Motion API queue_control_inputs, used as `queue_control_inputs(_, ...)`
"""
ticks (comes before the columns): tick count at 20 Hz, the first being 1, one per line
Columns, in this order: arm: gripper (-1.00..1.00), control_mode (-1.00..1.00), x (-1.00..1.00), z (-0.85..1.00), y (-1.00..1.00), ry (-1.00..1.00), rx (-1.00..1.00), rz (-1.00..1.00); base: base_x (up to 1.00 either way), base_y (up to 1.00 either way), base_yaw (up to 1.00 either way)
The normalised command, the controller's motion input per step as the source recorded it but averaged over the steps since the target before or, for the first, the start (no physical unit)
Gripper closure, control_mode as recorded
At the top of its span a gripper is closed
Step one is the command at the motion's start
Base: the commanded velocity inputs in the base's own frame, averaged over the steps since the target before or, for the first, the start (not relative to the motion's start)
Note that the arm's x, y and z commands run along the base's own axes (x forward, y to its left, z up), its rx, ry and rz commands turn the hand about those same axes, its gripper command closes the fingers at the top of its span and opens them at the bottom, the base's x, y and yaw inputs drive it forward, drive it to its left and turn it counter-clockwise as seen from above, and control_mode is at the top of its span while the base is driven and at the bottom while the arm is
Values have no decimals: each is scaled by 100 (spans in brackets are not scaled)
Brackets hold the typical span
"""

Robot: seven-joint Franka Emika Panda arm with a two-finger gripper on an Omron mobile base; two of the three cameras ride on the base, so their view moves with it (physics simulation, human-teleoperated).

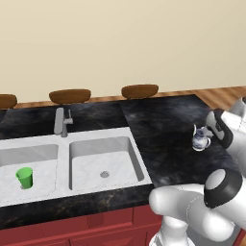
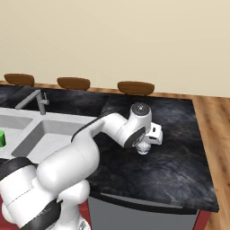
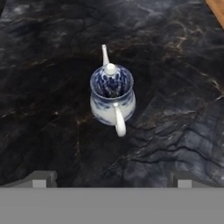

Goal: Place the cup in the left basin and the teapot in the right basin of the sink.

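so the cup (image 1: 24, 177) already stands upright in the left basin (image 1: 43, 156), near its middle; that half looks done. the step in hand is the teapot (image 3: 112, 97), which sits upright on the black counter (image 1: 163, 129), well to the right of the sink (image 1: 137, 156) and apart from it.

the gripper (image 3: 112, 178) hovers above the teapot, looking down on it. fingers (image 3: 41, 178) are spread wide, nothing between them, and the pot sits ahead of the tips rather than between them.

to do this well, probably: shift the hand forward until the pot body is centred between the tips, then descend. handle points toward the camera and the spout away, so the jaws should close across the round body, clear of both. grip below the rim, since the neck is narrow and the glaze likely slick. lift straight, then carry left and set it low into the right basin (image 1: 108, 166), clear of the faucet (image 1: 61, 121).
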Motion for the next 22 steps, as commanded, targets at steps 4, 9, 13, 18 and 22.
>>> queue_control_inputs(4, -100, -100, 13, -23, 0, 0, 0, 0, 0, 0, 0)
queue_control_inputs(9, -100, -100, 9, -23, 0, 0, 0, 0, 0, 0, 0)
queue_control_inputs(13, -100, -100, 10, -15, -3, 0, 0, 0, 0, 0, 0)
queue_control_inputs(18, -100, -100, 13, -15, -6, 0, 0, 0, 0, 0, 0)
queue_control_inputs(22, -100, -100, 10, -13, -5, 0, 0, 0, 0, 0, 0)
